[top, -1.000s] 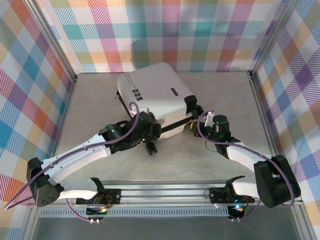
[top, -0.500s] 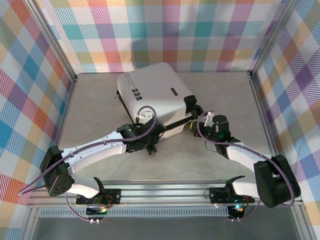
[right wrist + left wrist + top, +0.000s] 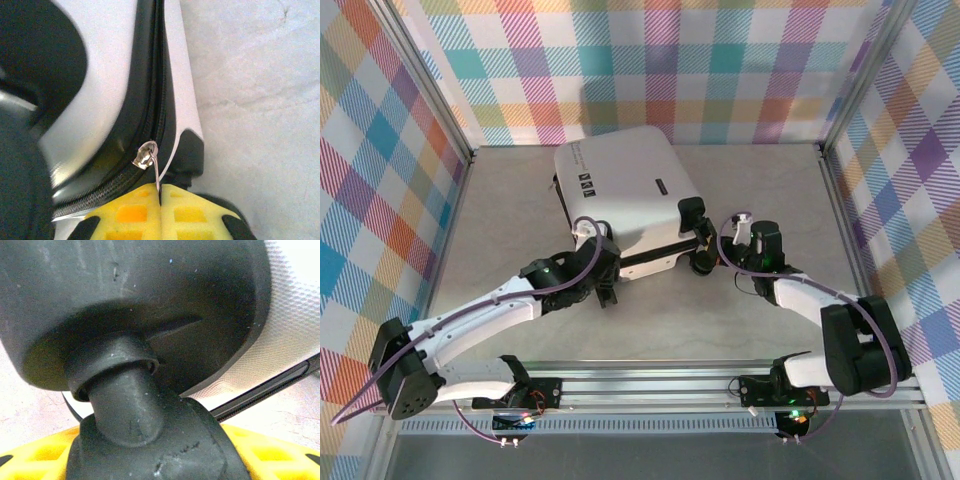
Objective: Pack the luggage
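Right fingers (image 3: pixel 127 215) pressed together on the thin metal zipper pull (image 3: pixel 157 176). The pull hangs from the slider (image 3: pixel 145 155) on the black zipper seam (image 3: pixel 155 90), at the luggage's near-right corner. Left fingers (image 3: pixel 272 452) sit low at the near-left corner, yellow pads showing on either side of a black wheel (image 3: pixel 150 450). The wheel hides the gap between them, so cannot tell whether they clamp it or merely straddle it. The luggage (image 3: pixel 620 190) lies flat on the worktop (image 3: pixel 770 190), centre to far side, white shell uppermost and both halves brought together. No clothing seen outside it. Judged progress: contents look stowed and the lid is down, so the job is in its closing stage. Running the zipper round the seam is what remains. How much of the seam is already zipped cannot be read from the pictures. Heading: long axis runs roughly far to near, skewed so that the near end swings right. The wheel end faces the arms and the opposite end faces the back wall. Small black labels (image 3: pixel 585 183) sit on the top face toward its left side.
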You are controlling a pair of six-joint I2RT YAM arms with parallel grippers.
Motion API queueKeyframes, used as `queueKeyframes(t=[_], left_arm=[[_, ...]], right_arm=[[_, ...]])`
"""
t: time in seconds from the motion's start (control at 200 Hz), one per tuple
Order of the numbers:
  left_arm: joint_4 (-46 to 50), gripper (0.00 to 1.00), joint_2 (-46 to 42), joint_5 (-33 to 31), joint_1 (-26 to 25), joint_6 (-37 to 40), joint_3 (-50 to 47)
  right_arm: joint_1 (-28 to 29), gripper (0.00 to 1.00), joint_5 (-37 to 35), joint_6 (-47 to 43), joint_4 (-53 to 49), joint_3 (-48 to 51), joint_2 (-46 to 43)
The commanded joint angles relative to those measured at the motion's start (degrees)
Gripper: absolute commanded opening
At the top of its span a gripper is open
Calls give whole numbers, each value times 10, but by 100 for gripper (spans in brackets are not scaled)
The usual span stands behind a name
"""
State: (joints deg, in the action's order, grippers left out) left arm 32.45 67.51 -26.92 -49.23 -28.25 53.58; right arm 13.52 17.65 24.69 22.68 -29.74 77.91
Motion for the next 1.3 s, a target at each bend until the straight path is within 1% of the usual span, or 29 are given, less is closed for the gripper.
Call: queueKeyframes(t=[0.0,0.095,0.18,0.245,0.33,0.425,0.465,0.505,0.61,0.72,0.78,0.86,0.955,1.035,1.1,1.165,1.295], left_arm=[[-9,44,-48,25,26,67,-10],[-14,43,-62,32,66,80,-20],[-43,39,-76,55,123,91,-37],[-71,38,-82,70,167,94,-51],[-97,38,-73,86,212,107,-53],[-118,40,-48,109,248,137,-39],[-122,43,-36,119,261,150,-30],[-121,48,-22,122,272,158,-19],[-96,69,5,132,283,173,25],[-58,74,-4,170,282,165,64],[-42,77,-22,192,278,148,74],[-17,79,-49,191,257,131,84],[0,81,-72,191,209,109,91],[-19,82,-74,212,157,84,86],[-38,83,-58,211,102,71,85],[-52,83,-29,196,49,65,94],[-66,84,49,180,-27,69,133]], right_arm=[[-31,0,-41,-16,12,-32,18],[-27,0,-22,-9,27,-17,2],[-15,0,-30,-11,25,10,-29],[-2,0,-36,-10,19,34,-59],[32,0,-56,-8,2,61,-102],[82,0,-89,-8,-20,81,-144],[98,0,-95,-4,-24,88,-156],[111,0,-98,1,-24,94,-166],[137,0,-106,4,-24,96,-170],[145,0,-106,-4,-22,88,-155],[145,0,-106,-9,-14,84,-148],[145,0,-110,-14,-8,81,-139],[145,0,-107,-17,-5,77,-132],[145,0,-109,-21,-3,75,-130],[145,0,-108,-20,-2,74,-130],[145,0,-106,-19,-1,74,-129],[145,0,-102,-15,-2,74,-128]])
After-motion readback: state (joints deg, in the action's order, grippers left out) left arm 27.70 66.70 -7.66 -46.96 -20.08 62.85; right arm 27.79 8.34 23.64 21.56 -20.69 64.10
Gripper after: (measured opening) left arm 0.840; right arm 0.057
